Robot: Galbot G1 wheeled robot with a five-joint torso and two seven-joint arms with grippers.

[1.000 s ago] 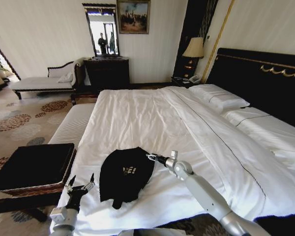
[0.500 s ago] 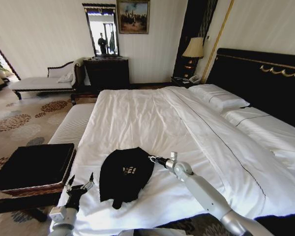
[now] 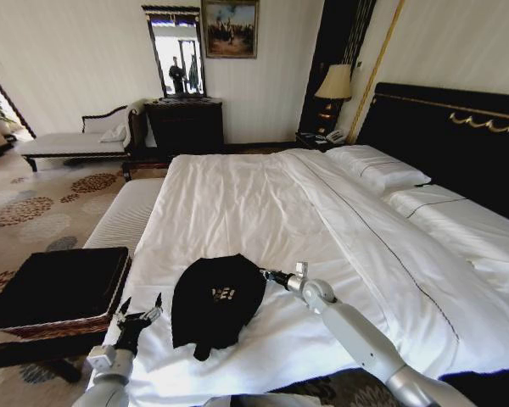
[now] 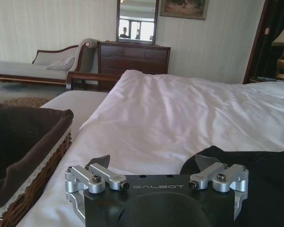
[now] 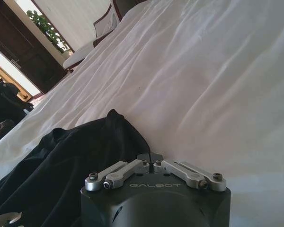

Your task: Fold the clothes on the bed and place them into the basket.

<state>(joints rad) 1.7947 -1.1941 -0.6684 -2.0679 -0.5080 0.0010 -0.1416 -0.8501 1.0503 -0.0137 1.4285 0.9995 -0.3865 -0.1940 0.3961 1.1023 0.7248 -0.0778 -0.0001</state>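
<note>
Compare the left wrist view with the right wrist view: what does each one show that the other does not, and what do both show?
Left wrist view alone: the open left gripper low over the bed's near edge, the wicker basket with dark fabric beside it, a wooden dresser with a mirror above, and a pale chaise.

Right wrist view alone: the right gripper, shut, at the shirt's edge, and a plant by a dark doorway.

Both: the white duvet and the black T-shirt, lying spread out, not yet folded.
</note>
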